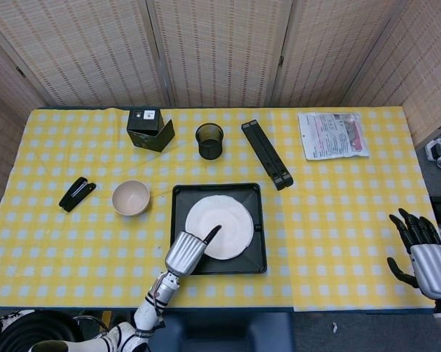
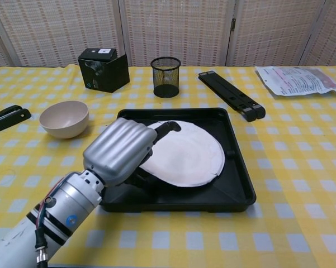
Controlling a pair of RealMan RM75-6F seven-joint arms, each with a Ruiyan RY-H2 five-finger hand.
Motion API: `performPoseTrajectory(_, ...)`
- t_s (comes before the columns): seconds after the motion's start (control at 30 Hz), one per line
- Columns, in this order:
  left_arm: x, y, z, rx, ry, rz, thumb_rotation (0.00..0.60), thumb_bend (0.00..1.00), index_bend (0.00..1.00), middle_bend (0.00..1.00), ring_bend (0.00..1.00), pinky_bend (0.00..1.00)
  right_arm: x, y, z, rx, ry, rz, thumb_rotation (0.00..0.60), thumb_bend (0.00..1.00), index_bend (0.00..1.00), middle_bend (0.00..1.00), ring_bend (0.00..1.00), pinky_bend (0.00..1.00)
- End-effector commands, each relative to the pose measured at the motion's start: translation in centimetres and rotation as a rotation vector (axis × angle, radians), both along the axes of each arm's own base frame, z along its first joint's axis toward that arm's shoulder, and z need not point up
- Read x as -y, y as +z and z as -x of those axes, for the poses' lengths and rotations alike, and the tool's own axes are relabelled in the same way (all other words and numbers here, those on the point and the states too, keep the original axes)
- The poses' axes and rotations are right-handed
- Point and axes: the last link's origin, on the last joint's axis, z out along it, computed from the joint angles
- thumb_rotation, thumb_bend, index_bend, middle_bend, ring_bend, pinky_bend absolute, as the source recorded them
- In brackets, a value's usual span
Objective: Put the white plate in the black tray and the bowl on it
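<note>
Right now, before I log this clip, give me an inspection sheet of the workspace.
Surface: table under a yellow checked cloth.
Job's things: white plate lies inside the black tray; bowl sits on the cloth beside the tray, untouched.
Clutter: black box, mesh cup, folded black stand, printed pouch, black stapler.
Hands: left hand at the plate's near-left edge, one finger extended over the plate; right hand over the table's near-right corner, fingers spread, holding nothing.
Cables: plug and cord on the floor at right.
Surroundings: woven screens behind.
</note>
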Motion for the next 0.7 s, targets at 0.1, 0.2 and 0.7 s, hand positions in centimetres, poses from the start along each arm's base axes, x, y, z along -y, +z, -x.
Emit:
performPoseTrajectory(0.1,0.7,0.6,-0.5,0.003,-0.013,0.014,0.6,0.16,0.17,1.0,1.0,1.0,-0.2,0.2,-0.1,0.003,0.005,0.005,0.6,0.41,0.0,0.0,0.0,0.0)
performPoseTrajectory(0.2,0.9,1.4,-0.4,0.001,-0.017,0.001,0.6,0.16,0.17,1.0,1.0,1.0,-0.3,0.4,0.0,0.005,0.007,0.013,0.6,0.4,0.0,0.0,0.0,0.0)
performPoseTrajectory(0.7,-0.6,8.2,4.0,0.0,0.061,-0.101,0.6,0.17,0.23,1.0,1.0,1.0,-0.7,0.4,-0.4,0.004,0.026,0.014,0.6,0.41,0.0,0.0,0.0,0.0)
